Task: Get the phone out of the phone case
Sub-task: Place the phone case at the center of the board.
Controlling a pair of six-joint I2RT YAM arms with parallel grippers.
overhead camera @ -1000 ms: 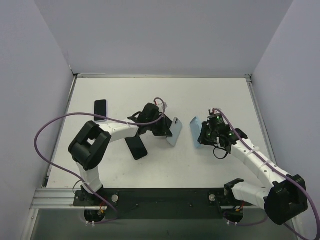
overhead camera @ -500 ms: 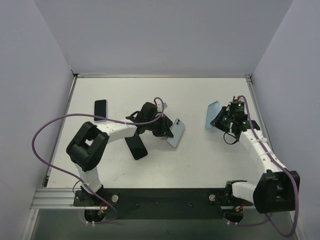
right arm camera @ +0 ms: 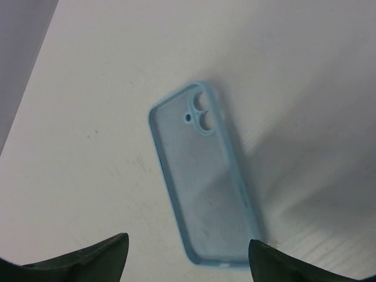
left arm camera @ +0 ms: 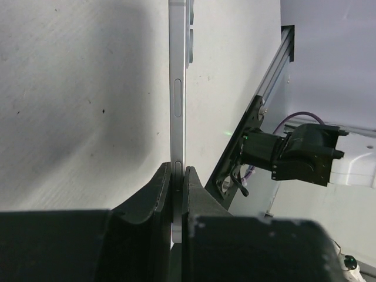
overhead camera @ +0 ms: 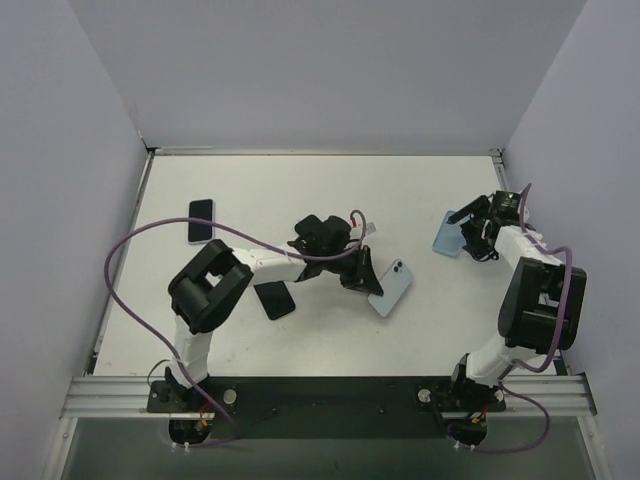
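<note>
Extraction looks done; your right end effector gapes empty over the phone case; left end effector, well left of the case, pinches the phone edgewise; next, lay it flat on the worktop.

Left tool mid-frame, pinched on phone edge. Right arm folded back, tool upper right, spread wide.

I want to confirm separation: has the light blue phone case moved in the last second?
Yes. The light blue silicone phone case has shifted right and farther away, toward the table's right edge rail.
</note>
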